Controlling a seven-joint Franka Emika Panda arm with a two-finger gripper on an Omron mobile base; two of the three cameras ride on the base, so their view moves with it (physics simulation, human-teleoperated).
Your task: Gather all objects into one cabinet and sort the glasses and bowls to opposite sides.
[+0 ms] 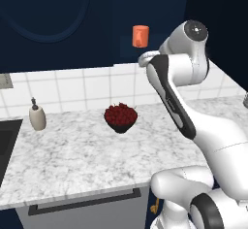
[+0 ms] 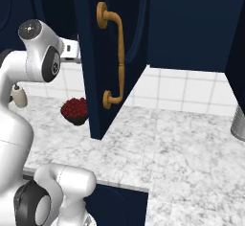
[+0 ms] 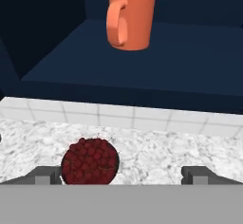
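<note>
- Hovering above the counter, the gripper had its jaws spread wide with nothing between them; the red-filled bowl sat on the marble well below the gripper.
- The orange-red cup stood upright on the navy shelf of the cabinet, handle turned towards the hand.
- A descent as aligned would probably have brought one finger down on the heaped red pieces or the rim, tipping the bowl or scattering its load.
- The open cabinet door with its brass handle hung beside the arm; a wide swing could have struck it.
- A lift onto the shelf risked nudging the cup.
- The bowl looked dark, round and glossy, its contents lumpy; the cup smooth and cylindrical; the counter mottled grey-white; a beige soap dispenser stood well apart.
</note>
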